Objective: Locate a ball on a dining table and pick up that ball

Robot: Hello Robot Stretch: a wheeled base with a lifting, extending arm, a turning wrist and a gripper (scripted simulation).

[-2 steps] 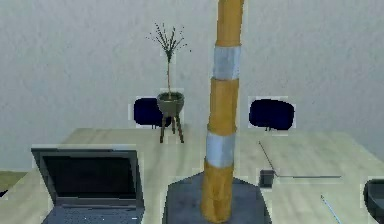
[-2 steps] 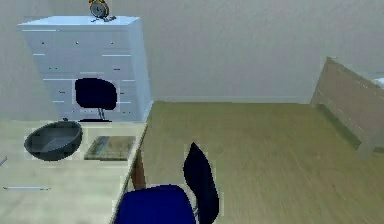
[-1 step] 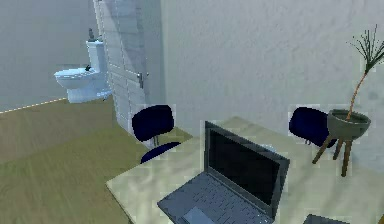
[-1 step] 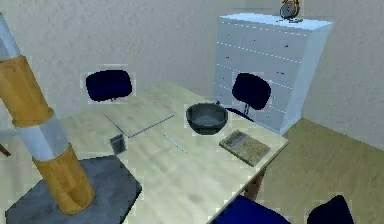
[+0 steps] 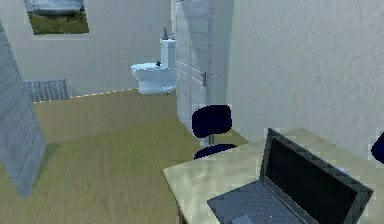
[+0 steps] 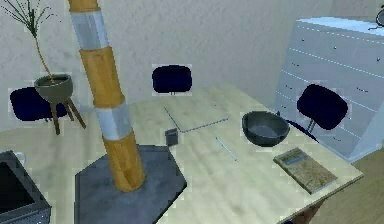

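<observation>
The ball's place cannot be told; it is judged possibly hidden inside the dark bowl (image 6: 265, 128) on the worktop (image 6: 250, 165). The gripper's state cannot be told. Risks noted: the round bowl may be mistaken for the ball. The tall striped column (image 6: 105, 95) on its dark base (image 6: 150, 188) may be struck and toppled if a reach is made near it. The small dark box (image 6: 172, 135) may be displaced.

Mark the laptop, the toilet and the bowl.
laptop (image 5: 312, 182), forward view, on its dark screen.
toilet (image 5: 151, 75), forward view, on its seat.
bowl (image 6: 265, 127), arm side view, on its dark inside.
</observation>
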